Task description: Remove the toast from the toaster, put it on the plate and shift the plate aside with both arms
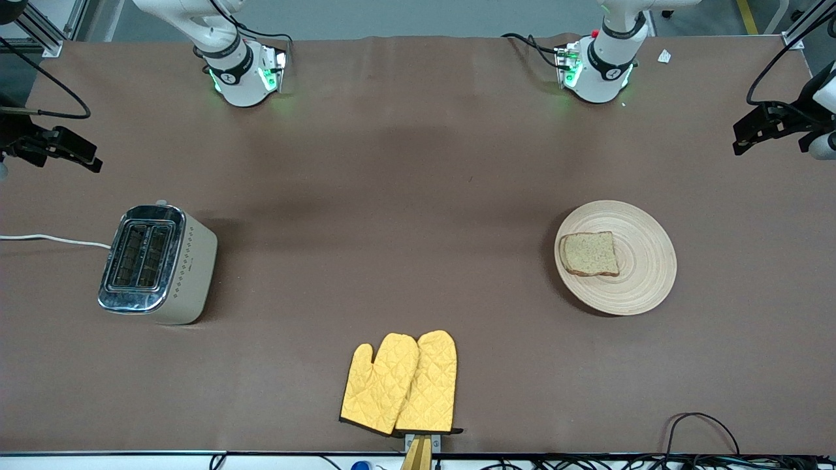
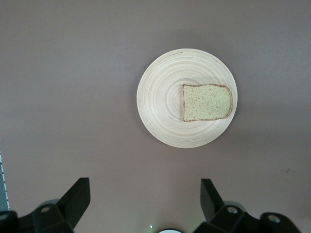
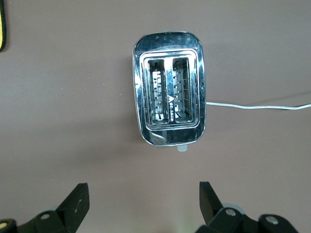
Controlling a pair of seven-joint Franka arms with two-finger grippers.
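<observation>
The toast (image 1: 590, 254) lies flat on the pale wooden plate (image 1: 643, 261), on the part of the plate toward the right arm's end. The plate sits on the brown table toward the left arm's end. In the left wrist view the toast (image 2: 206, 102) and plate (image 2: 160, 116) show from above. My left gripper (image 1: 744, 134) hangs high over the table edge at the left arm's end, open and empty (image 2: 144, 188). My right gripper (image 1: 81, 156) hangs high over the right arm's end, open and empty (image 3: 142, 190).
A chrome and cream toaster (image 1: 157, 264) with two empty slots (image 3: 170, 90) stands toward the right arm's end, its white cord (image 1: 52, 239) running off the table. Two yellow oven mitts (image 1: 401, 385) lie near the front camera's edge. Black cables (image 1: 702, 424) loop at that edge.
</observation>
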